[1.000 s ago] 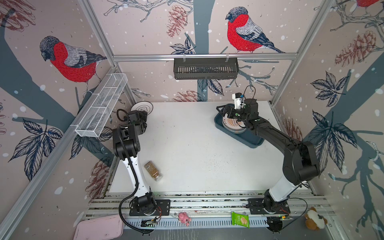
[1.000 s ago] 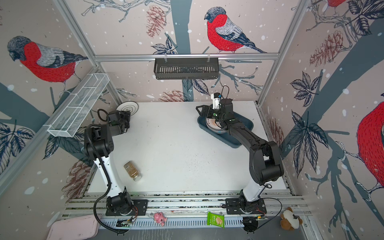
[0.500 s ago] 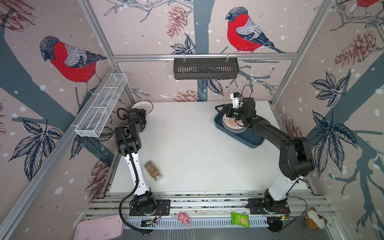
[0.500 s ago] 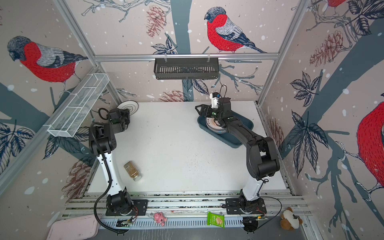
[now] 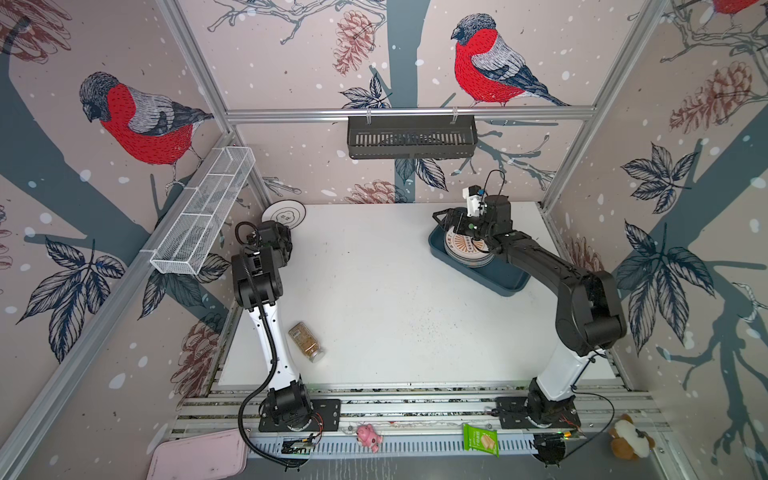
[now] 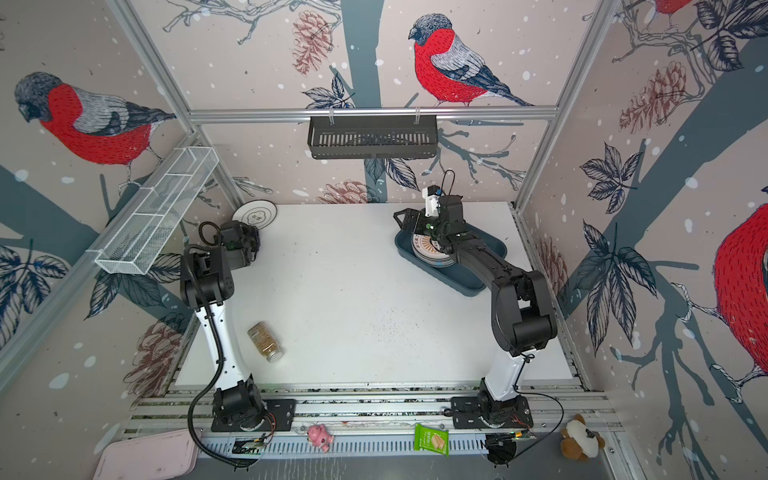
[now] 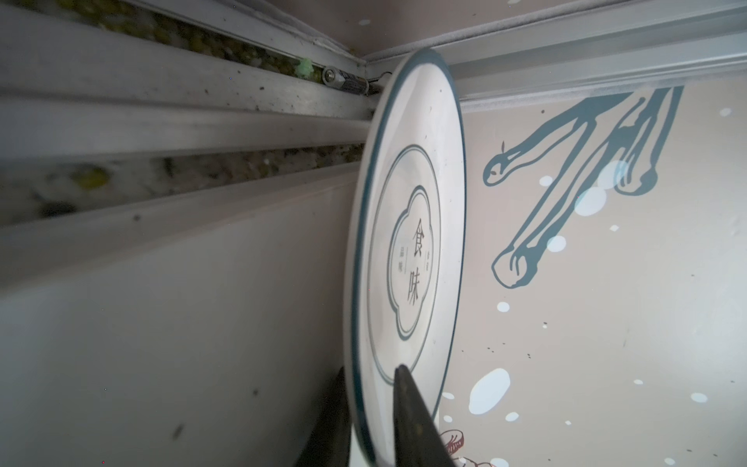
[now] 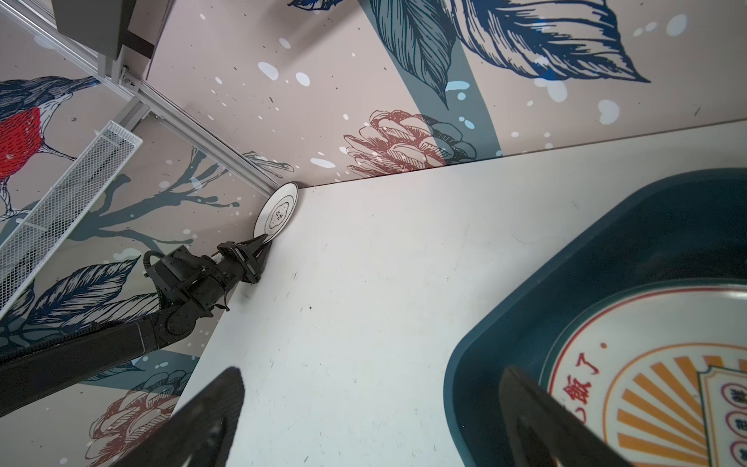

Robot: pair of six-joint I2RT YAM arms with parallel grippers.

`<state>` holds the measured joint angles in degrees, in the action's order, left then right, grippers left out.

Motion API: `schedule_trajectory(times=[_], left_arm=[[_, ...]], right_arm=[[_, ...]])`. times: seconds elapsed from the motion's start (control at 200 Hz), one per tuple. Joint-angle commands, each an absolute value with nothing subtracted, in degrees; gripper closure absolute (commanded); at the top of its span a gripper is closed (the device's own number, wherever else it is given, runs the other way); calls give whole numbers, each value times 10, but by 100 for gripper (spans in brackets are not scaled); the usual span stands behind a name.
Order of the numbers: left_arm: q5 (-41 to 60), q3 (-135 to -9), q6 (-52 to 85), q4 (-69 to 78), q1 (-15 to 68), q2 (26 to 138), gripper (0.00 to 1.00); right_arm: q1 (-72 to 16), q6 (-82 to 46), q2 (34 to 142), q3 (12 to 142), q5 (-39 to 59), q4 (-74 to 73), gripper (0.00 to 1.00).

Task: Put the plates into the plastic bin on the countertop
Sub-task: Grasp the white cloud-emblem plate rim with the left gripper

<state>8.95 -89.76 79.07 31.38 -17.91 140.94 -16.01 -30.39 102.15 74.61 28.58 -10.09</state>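
A white plate (image 5: 284, 214) (image 6: 254, 215) with a cloud-outline centre stands tilted in the far left corner of the countertop (image 5: 395, 291), leaning on the wall. My left gripper (image 7: 371, 368) (image 8: 262, 238) is shut on its near rim, one finger on the plate's face (image 7: 408, 242) and one behind it. The plastic bin (image 5: 511, 282) (image 6: 469, 282) lies at the right back. It holds a stack of plates (image 5: 465, 249) (image 8: 667, 364) with an orange sunburst one on top. My right gripper (image 5: 446, 218) (image 8: 372, 372) hangs open and empty over the bin's left end.
A spice jar (image 5: 306, 340) lies near the left arm's base. A black slotted basket (image 5: 411, 137) hangs on the back rail and a white wire shelf (image 5: 203, 216) on the left wall. A battery (image 7: 347, 81) sits in the rail groove behind the plate.
My left gripper has reached into the corner and closed on the plate's rim. The right gripper has shifted a little toward the back and stays open.
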Motion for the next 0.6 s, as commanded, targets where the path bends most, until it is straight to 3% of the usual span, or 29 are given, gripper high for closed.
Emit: schedule_trajectory(times=[0.0, 0.155, 0.595], left_arm=[[93, -881, 803, 234, -182, 1416, 86], [95, -858, 804, 257, -182, 1408, 95], [117, -794, 788, 300, -182, 1364, 98]], right_arm=[[-158, -308, 1020, 745, 279, -105, 1], [-156, -309, 1016, 739, 276, -105, 0], [-155, -313, 996, 721, 272, -102, 1]])
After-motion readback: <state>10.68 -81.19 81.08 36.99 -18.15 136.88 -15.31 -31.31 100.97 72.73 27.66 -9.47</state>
